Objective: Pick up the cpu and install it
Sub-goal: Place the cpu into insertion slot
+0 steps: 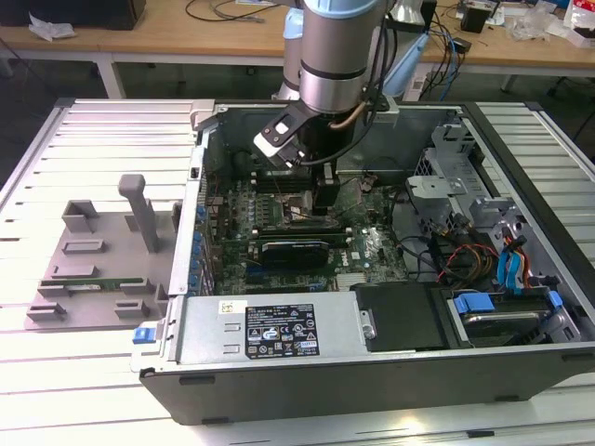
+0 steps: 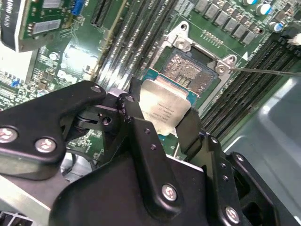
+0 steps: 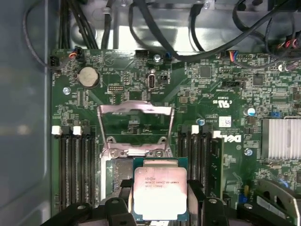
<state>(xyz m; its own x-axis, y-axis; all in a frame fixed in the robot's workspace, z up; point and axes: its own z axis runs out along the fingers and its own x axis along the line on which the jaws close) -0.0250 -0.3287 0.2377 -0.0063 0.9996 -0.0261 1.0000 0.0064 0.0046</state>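
- One cpu (image 3: 161, 192), silver top up, clamped between the two black fingers (image 2: 190, 128) of the gripper (image 3: 161, 200), which is closed on its opposite edges.
- The cpu sits over the near edge of the one socket (image 2: 189, 70). It is offset, not square in it, and I can't tell if they touch.
- One retention frame (image 3: 135, 110) is flipped up and open past the socket.
- Two banks of memory slots (image 3: 73, 169), one on each side of the socket.
- One coin cell (image 3: 88, 76) and one finned heatsink (image 3: 282, 139) on the motherboard (image 3: 207, 94).
- One arm (image 1: 337, 46) drops vertically into the open case (image 1: 279, 372), with the gripper (image 1: 325, 200) low over the board mid-case.
- One grey fixture (image 1: 93, 260) lies on the table on the exterior view's left, outside the case.
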